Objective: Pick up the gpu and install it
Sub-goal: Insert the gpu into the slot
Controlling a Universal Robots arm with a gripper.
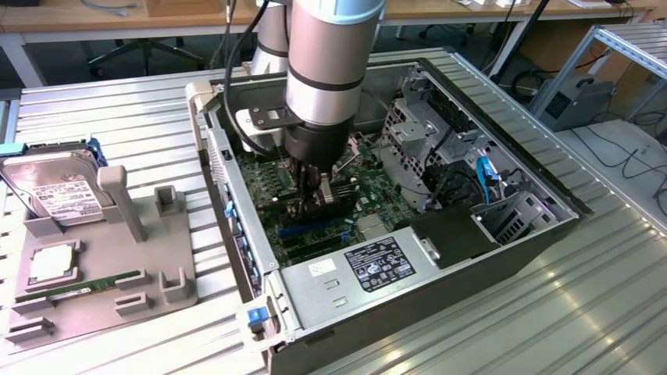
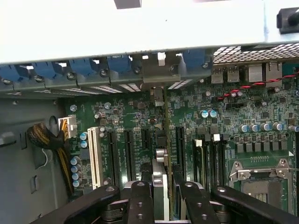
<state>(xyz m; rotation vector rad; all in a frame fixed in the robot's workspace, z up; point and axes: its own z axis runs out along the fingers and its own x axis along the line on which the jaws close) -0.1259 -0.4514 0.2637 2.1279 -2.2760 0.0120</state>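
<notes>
My claw (image 2: 161, 198) pinches the gpu (image 2: 161, 154) edge-on, its long axis running toward twelve o'clock, straight over a slot (image 2: 180, 144) on the motherboard (image 2: 243, 116).

From the exterior view we look down at an angle, from some way off, on the open computer case (image 1: 417, 234). From the wrist we look closely at its motherboard (image 2: 224, 116), which both views share.
</notes>
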